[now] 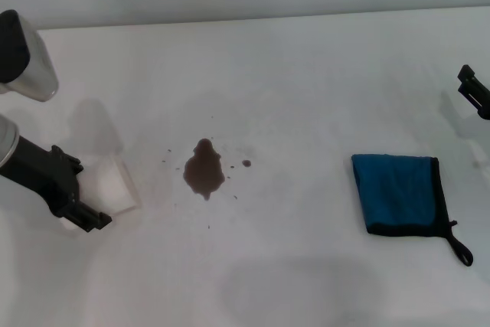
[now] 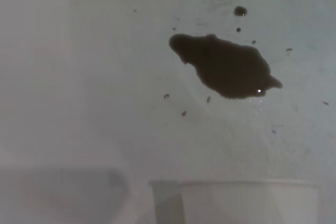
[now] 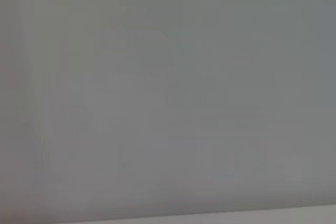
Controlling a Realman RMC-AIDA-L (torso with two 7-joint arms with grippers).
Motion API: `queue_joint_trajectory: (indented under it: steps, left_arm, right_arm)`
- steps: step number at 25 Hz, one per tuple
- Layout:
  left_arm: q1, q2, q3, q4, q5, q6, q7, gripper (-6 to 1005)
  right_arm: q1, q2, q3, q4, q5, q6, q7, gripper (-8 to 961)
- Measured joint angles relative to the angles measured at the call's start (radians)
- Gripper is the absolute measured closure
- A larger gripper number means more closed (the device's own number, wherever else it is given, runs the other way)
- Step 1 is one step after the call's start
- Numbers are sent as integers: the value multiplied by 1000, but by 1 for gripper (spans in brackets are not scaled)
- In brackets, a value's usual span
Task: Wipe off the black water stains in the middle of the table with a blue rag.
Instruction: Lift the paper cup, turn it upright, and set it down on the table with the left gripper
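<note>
The black water stains [image 1: 204, 170] form a dark pear-shaped blot with tiny specks around it in the middle of the white table [image 1: 306, 74]. The blot fills the upper part of the left wrist view [image 2: 226, 69]. The blue rag [image 1: 398, 193] lies folded flat at the right, its black corner loop toward the front edge. My left gripper [image 1: 90, 191] is left of the stain, with its fingers on either side of a tilted white paper cup [image 1: 116, 185]. My right gripper [image 1: 475, 93] shows only partly at the right edge, behind the rag.
The cup's rim [image 2: 247, 203] shows in the left wrist view, close to the stain. A silver and black part of my left arm [image 1: 23, 59] stands at the far left. The right wrist view shows only plain grey surface.
</note>
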Motion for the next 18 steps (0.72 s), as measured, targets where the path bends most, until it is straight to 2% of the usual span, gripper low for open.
queue_joint_trajectory:
  steps: [18]
  left_arm:
    - [-5,-2,0,14,2,-13,-24,127]
  right_arm:
    - [0,0,0,0,0,-20,-1,81]
